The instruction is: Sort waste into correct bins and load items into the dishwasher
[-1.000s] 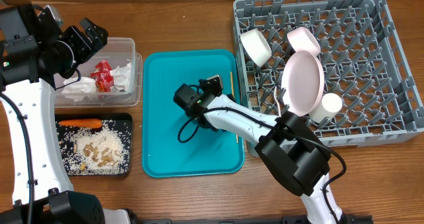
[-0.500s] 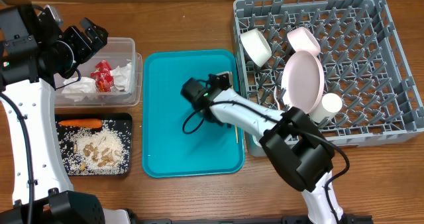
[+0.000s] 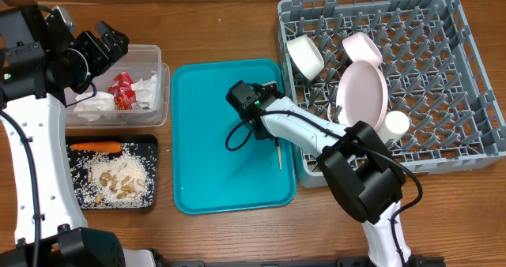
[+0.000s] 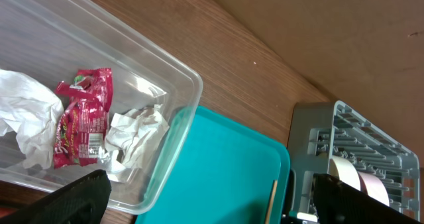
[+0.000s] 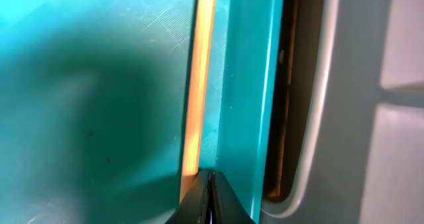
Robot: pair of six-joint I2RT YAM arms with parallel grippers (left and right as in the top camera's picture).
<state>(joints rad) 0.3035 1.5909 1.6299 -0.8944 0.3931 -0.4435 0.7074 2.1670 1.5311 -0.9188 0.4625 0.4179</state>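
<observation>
Right gripper (image 5: 209,181), pinched closed, has slid across the teal tray (image 3: 205,164) to the wooden stick (image 5: 199,85).

The table (image 3: 221,14) is seen as grained wood, the stick (image 5: 199,85) as pale wood. The teal tray (image 5: 99,52) is shown as smooth plastic with a faint diamond texture, the dish rack (image 3: 443,166) as matt grey plastic. Clear glossy plastic is seen in the tub (image 4: 173,128), with a shiny crinkled red wrapper (image 4: 83,118) and matt paper napkins (image 4: 26,118).

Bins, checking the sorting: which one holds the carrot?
The shallow black tray, carrot beside rice scraps; the clear tub holds a red wrapper and napkins.
</observation>
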